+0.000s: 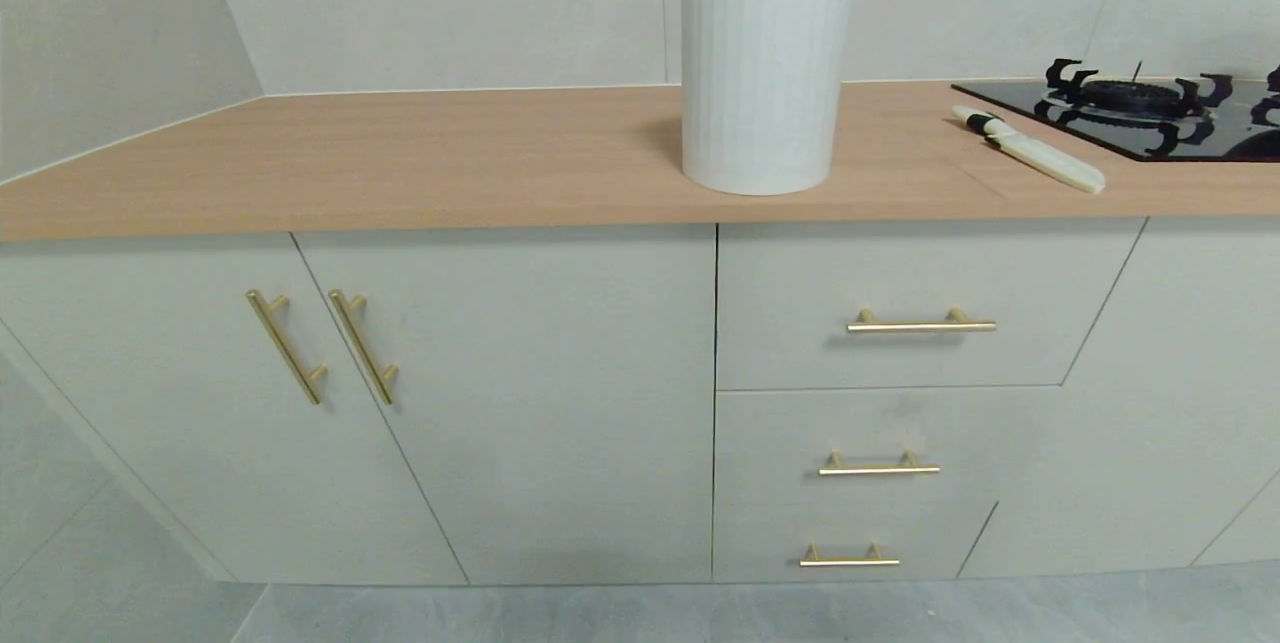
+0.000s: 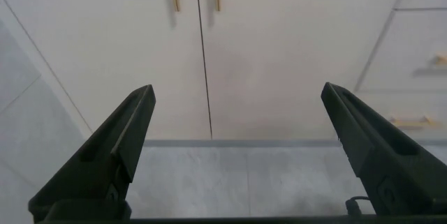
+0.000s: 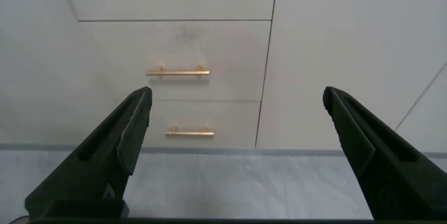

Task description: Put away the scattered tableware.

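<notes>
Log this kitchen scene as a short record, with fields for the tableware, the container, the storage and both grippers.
Tableware: white knife lying flat on the wooden countertop, beside the hob
Container: tall white ribbed container, upright on the countertop, apart from the knife
Storage: two cabinet doors and three drawers, all shut
Left gripper: open, empty, low in front of the cabinet doors
Right gripper: open, empty, low in front of the drawers

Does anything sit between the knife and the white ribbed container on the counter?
Nothing visible does: bare countertop separates the knife from the white ribbed container. The left tool and right tool, both open, face the cabinet fronts.
</notes>
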